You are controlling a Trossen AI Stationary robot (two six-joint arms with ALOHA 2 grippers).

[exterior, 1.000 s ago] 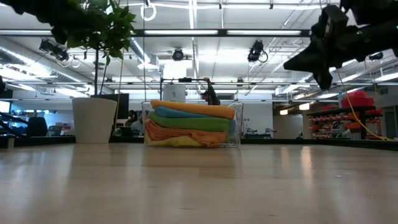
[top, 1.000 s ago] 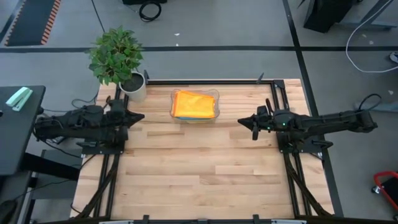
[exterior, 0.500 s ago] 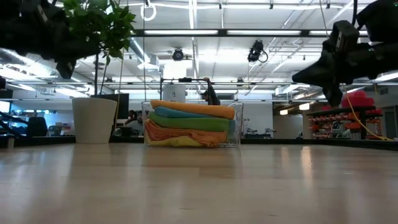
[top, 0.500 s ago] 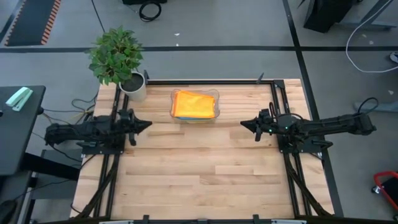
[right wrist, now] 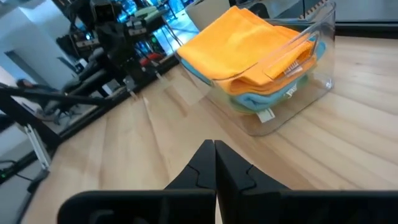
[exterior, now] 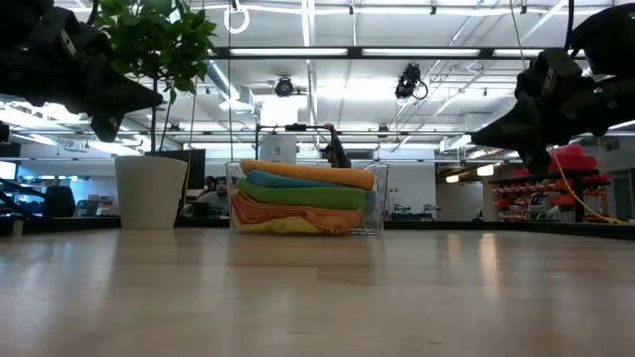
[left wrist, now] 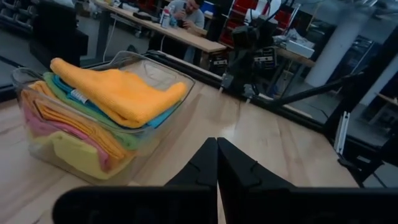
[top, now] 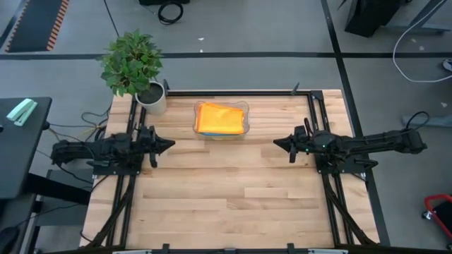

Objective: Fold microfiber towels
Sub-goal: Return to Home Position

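Wooden table: bin of folded towels at far edge, between left gripper and right gripper, apart from both; fingers together, empty

Table middle lies open between left tool and right tool; bin, potted plant at far edge

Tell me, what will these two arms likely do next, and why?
Probably draw both arms back to rest: the folded towels already sit stacked in the clear bin, and the left pincer and right pincer are shut, empty, raised near the table's sides.
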